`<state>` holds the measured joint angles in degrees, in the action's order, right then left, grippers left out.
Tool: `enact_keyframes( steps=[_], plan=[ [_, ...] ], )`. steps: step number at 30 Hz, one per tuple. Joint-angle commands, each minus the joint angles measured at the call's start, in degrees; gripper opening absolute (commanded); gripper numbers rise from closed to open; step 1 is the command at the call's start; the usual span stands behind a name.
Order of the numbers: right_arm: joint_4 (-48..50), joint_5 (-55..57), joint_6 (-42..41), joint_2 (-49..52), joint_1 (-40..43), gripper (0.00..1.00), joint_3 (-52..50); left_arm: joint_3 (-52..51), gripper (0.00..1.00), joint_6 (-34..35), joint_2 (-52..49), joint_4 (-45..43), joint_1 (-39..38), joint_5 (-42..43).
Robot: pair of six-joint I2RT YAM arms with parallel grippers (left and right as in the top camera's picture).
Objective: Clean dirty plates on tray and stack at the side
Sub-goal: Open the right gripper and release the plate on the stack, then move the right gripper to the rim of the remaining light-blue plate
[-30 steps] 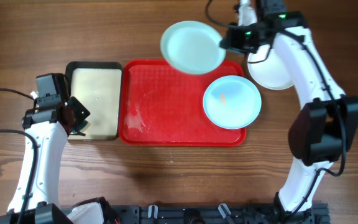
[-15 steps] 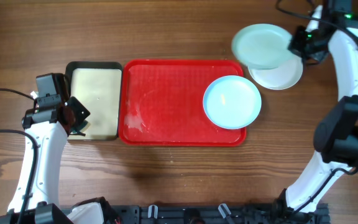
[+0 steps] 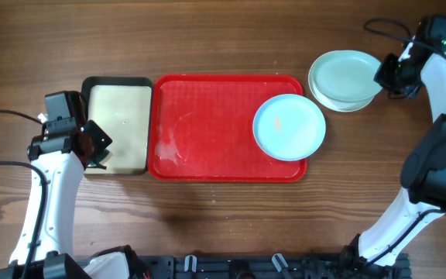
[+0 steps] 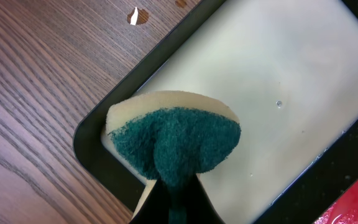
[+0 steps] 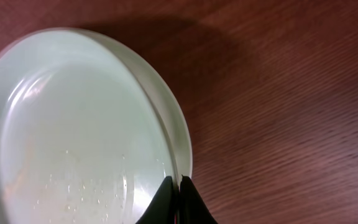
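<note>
On your wooden table [image 3: 207, 31] the red tray [image 3: 207, 132] holds one pale blue plate [image 3: 289, 127] at its right end, orange-specked, likely uncleaned. Beyond its far right corner, your right gripper [image 5: 178, 190] pinches the rim of a pale plate [image 3: 345, 74] atop the mostly hidden white plate [image 3: 342, 107]; left of the tray, your left gripper [image 4: 173, 194] pinches a sponge [image 4: 176, 140].

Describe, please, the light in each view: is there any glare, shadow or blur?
Overhead: even light, the red tray sharp, no strong glare. Left wrist: the sponge is in focus, the left end effector under it only a dark shape. Right wrist: bright reflections on the pale plate, a dark shadow on the table behind its rim.
</note>
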<state>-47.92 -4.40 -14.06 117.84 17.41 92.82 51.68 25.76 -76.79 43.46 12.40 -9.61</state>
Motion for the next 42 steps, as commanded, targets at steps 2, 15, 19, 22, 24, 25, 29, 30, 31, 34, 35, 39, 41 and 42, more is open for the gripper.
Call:
enact_keyframes(
  steps=[2,15,19,22,24,25,29,30,31,34,35,39,41,42],
  plan=[
    [4.1,0.6,0.3,-1.6,-0.2,0.14,-4.3,-0.5,0.04,-0.1,0.9,-0.2,0.2,-0.5],
    [-12.2,-10.8,5.3,-1.9,-1.4,0.59,3.3,-0.5,0.04,-0.1,0.9,-0.4,0.2,-0.2],
    [-20.3,-13.7,8.2,-2.2,-5.0,0.57,4.3,-0.5,0.04,0.0,0.9,-0.4,0.2,0.2],
    [-25.3,-13.0,11.1,-2.2,-8.4,0.52,4.3,-0.5,0.04,0.0,0.9,-0.4,0.2,0.2],
    [-28.0,-9.0,11.0,-2.2,-11.1,0.45,4.2,-0.5,0.04,0.0,0.9,-0.4,0.2,0.2],
    [-29.0,-6.6,11.0,-2.2,-12.4,0.42,4.2,-0.5,0.04,0.0,0.9,-0.4,0.2,0.2],
    [-31.0,0.3,10.0,-2.2,-17.1,0.36,4.2,-0.5,0.04,-0.1,0.9,-0.4,0.2,0.2],
    [-31.0,1.6,9.2,-2.2,-18.1,0.36,4.1,-0.5,0.04,-0.1,0.9,-0.4,0.2,0.2],
    [-30.9,2.8,8.8,-2.2,-19.1,0.36,3.6,-0.5,0.04,-0.1,0.9,-0.4,0.2,0.2],
    [-30.0,5.6,7.5,-2.2,-20.6,0.36,1.6,-0.5,0.04,-0.1,0.9,-0.4,0.2,0.2],
    [-29.0,6.0,7.1,-2.2,-20.9,0.36,0.5,-0.5,0.04,-0.1,0.9,-0.4,0.2,0.2],
    [-26.6,5.9,6.4,-2.2,-20.9,0.31,-2.3,-0.5,0.04,-0.1,0.9,-0.4,0.2,0.2],
    [-25.4,5.9,6.3,-2.2,-20.9,0.31,-3.4,-0.5,0.04,-0.1,0.9,-0.4,0.2,0.2],
    [-24.9,5.9,6.1,-2.2,-20.9,0.31,-3.9,-0.5,0.04,-0.1,0.9,-0.4,0.2,0.2]
  ],
)
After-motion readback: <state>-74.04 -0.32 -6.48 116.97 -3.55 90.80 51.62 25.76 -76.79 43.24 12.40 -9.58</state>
